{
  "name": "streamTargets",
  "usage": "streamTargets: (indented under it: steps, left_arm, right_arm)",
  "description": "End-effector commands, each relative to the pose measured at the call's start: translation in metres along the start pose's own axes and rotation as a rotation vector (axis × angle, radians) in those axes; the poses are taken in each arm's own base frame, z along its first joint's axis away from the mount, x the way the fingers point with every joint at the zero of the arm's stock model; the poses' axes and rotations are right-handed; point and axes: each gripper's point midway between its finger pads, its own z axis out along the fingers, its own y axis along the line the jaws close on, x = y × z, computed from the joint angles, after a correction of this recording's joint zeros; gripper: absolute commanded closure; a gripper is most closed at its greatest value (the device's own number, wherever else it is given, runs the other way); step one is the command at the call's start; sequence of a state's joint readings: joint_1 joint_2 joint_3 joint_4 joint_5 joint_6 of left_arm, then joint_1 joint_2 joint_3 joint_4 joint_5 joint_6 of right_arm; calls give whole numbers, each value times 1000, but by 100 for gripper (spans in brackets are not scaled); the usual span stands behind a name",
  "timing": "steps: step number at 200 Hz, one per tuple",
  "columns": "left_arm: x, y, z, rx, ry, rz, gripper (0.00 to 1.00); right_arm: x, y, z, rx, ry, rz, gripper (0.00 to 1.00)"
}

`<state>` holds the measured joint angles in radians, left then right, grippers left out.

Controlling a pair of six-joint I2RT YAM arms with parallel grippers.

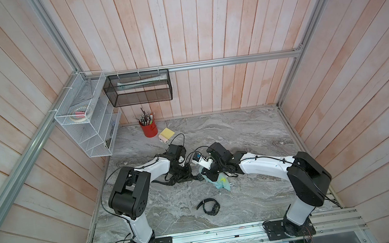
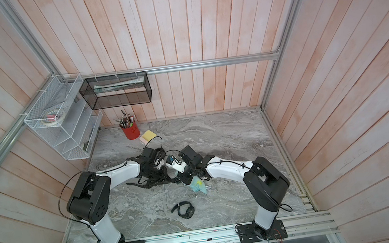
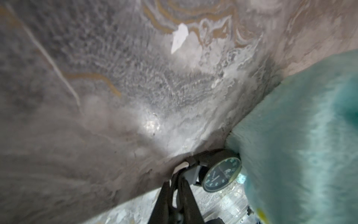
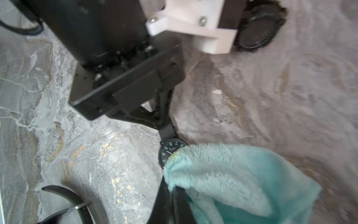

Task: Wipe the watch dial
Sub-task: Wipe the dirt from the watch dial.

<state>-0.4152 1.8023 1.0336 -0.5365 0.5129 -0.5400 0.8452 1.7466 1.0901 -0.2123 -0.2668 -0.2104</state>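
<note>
left tool [image 4: 163,124] pinches watch strap [image 4: 168,132]; right tool [image 4: 170,187] clamps cloth [image 4: 232,178] seemingly overlapping dial [image 4: 168,151] edge.

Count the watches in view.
3. One watch is gripped by its strap in the left gripper, cloth over part of it; a second watch lies loose toward the table's front; what looks like a third watch lies partly hidden beyond the left gripper.

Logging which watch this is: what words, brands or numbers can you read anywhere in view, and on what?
No text can be read.
Watch dial: teal numerals and small wording, too blurred.
Long pack in the black mesh basket: print too small.
</note>
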Motion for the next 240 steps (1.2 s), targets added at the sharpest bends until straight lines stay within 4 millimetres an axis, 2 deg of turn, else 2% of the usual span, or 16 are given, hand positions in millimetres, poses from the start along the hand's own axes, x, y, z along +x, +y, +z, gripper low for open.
streamTargets:
  steps: [1, 47, 101, 190, 218, 240]
  left_arm:
    - [-13, -10, -10, 8, -57, 17, 86]
    - [-13, -13, -11, 19, -58, 12, 86]
    - [-7, -10, -11, 17, -42, 16, 86]
    - [-7, -7, -12, -4, -50, 19, 86]
    - [-9, -8, -14, -6, -59, 20, 87]
    - [-10, -9, -15, -7, -65, 23, 87]
  right_arm:
    - [21, 10, 18, -78, 90, -10, 100]
    - [50, -2, 40, -44, 239, 1, 100]
    - [53, -32, 50, -6, 246, 176, 100]
    - [51, -55, 29, -5, 160, 356, 100]
    - [44, -60, 28, -5, 152, 388, 100]
    - [30, -65, 14, 31, 93, 373, 100]
